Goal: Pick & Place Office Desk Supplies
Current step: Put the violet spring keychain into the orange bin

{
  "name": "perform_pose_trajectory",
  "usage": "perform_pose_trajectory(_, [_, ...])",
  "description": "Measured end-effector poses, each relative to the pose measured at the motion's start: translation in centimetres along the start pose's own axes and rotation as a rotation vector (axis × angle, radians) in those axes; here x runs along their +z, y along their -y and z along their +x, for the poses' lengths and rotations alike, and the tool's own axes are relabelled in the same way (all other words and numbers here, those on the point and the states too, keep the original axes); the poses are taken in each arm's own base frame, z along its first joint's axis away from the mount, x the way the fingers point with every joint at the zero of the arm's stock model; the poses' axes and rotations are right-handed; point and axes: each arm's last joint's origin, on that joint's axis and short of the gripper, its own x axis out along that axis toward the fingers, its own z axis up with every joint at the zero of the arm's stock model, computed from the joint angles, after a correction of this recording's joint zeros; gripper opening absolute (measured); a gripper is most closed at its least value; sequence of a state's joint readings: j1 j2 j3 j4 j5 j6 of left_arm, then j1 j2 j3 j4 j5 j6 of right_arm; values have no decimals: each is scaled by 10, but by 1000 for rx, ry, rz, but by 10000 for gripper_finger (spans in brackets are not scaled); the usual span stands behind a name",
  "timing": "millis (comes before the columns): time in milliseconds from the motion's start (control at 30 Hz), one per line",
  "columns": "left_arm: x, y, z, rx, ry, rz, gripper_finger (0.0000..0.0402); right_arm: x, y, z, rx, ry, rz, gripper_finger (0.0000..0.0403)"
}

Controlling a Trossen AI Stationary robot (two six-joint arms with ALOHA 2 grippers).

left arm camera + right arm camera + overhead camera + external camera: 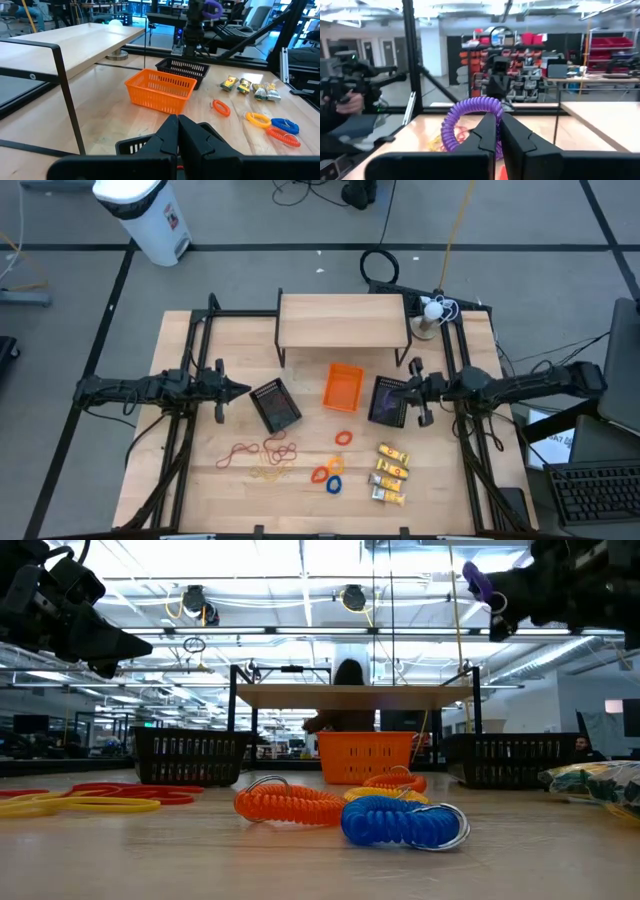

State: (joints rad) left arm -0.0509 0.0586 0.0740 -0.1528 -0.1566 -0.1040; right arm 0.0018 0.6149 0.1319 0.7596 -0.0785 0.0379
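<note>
high view: right gripper (pixel 403 392) clamped on purple ring (pixel 470 120), raised over right mesh bin (pixel 388 401). left gripper (pixel 243 390) closed, empty, above left mesh bin (pixel 275 405). remaining on counter (pixel 450 490): rubber bands (pixel 262 455), rings (pixel 331 470), packets (pixel 390 473). early stage.

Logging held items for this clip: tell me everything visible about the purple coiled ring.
The purple coiled ring is a springy spiral loop, plastic by its look, glossy violet. It is pinched between the closed fingers of the right gripper, with most of the loop sticking out to one side. It is lifted clear of the table, above the right black mesh bin; the low view shows it high in the air. Nothing else touches it.
</note>
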Motion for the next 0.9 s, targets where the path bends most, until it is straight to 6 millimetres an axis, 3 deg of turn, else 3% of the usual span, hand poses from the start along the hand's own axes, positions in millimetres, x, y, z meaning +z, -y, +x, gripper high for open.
perform_pose_trajectory(233, [0, 0, 0, 0, -1, 1, 10, -3, 6, -12, -48, 62, 12, 0])
perform_pose_trajectory(567, [0, 0, 0, 0, 0, -1, 10, -5, 11, -10, -89, 13, 16, 0])
perform_pose_trajectory(767, [0, 0, 0, 10, 2, 4, 10, 31, 17, 31, -148, -155, -7, 0])
perform_pose_trajectory(900, [0, 0, 0, 10, 1, 4, 10, 35, 24, 71, -218, -403, -15, 0])
